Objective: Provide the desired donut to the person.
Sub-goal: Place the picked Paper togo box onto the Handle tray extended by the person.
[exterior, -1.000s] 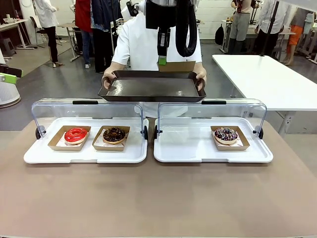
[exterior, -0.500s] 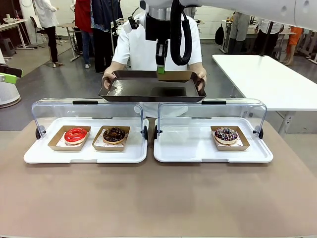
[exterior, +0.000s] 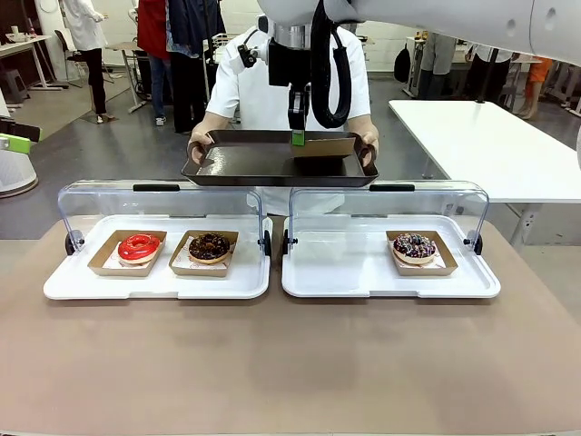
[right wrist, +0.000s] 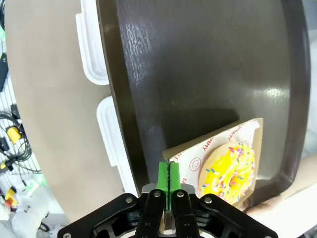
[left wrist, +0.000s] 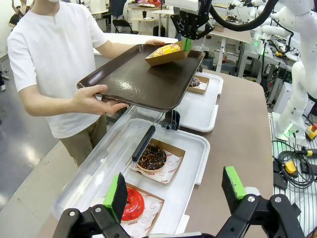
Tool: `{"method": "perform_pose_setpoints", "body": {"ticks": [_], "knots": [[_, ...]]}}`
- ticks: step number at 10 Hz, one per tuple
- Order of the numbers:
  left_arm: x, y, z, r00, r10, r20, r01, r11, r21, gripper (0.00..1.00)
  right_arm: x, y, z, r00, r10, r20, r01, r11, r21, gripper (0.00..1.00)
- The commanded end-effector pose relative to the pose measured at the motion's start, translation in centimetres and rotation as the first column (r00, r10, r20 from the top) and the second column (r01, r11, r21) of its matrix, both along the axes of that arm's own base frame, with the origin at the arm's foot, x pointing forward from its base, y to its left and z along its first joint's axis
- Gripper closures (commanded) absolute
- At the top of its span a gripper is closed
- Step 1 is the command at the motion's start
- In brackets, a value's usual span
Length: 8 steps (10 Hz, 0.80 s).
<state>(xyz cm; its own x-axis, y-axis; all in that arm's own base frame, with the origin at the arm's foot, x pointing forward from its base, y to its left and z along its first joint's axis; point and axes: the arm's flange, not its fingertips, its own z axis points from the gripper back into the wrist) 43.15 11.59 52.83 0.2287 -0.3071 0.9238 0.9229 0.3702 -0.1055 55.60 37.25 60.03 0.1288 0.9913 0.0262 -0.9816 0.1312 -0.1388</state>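
Observation:
A yellow sprinkled donut (right wrist: 230,171) lies in a brown cardboard tray (exterior: 327,145). My right gripper (right wrist: 169,178) is shut on one edge of that cardboard tray. It holds the tray tilted, low over the right part of a dark serving tray (exterior: 263,162). I cannot tell whether it touches the serving tray. The person (exterior: 250,82), in a white shirt, holds the serving tray with both hands at the table's far side. The donut (left wrist: 166,49) and right gripper (left wrist: 187,43) also appear far off in the left wrist view. My left gripper (left wrist: 174,191) is open above the left end of the table.
On the table are two white display trays (exterior: 163,282) (exterior: 354,272) with clear lids raised. The left one holds a red donut (exterior: 138,246) and a chocolate donut (exterior: 209,245). The right one holds a dark sprinkled donut (exterior: 414,245). A white table (exterior: 490,145) stands back right.
My right gripper has come down with the yellow donut's cardboard tray, from above the serving tray to low over its surface. The person's tray has barely moved.

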Motion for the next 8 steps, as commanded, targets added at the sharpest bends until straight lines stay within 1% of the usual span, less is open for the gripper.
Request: {"method": "perform_pose_setpoints", "body": {"ticks": [1, 2, 3, 4, 8], "knots": [[-0.07, -0.02, 0.14, 1.000, 0.001, 0.005, -0.001, 1.000, -0.007, 0.00, 0.64, -0.27, 0.68, 0.997, -0.030, -0.069, 0.029, 1.000, -0.010, 0.74], [-0.07, -0.02, 0.14, 1.000, 0.001, 0.005, -0.001, 1.000, -0.007, 0.00, 0.70, -0.43, 0.50, 0.995, -0.032, -0.090, 0.030, 0.999, -0.018, 0.60], [-0.07, -0.02, 0.14, 1.000, 0.001, 0.005, -0.001, 1.000, -0.007, 0.00, 0.65, -0.48, 0.40, 0.994, -0.031, -0.104, 0.028, 0.999, -0.026, 0.15], [-0.07, -0.02, 0.14, 1.000, 0.001, 0.005, -0.001, 1.000, -0.007, 0.00, 0.60, -0.45, 0.44, 0.994, -0.027, -0.110, 0.024, 0.999, -0.029, 0.01], [-0.07, -0.02, 0.14, 1.000, 0.001, 0.005, -0.001, 1.000, -0.007, 0.00, 0.50, -0.34, 0.56, 0.991, -0.022, -0.129, 0.017, 0.999, -0.039, 0.00]]}}
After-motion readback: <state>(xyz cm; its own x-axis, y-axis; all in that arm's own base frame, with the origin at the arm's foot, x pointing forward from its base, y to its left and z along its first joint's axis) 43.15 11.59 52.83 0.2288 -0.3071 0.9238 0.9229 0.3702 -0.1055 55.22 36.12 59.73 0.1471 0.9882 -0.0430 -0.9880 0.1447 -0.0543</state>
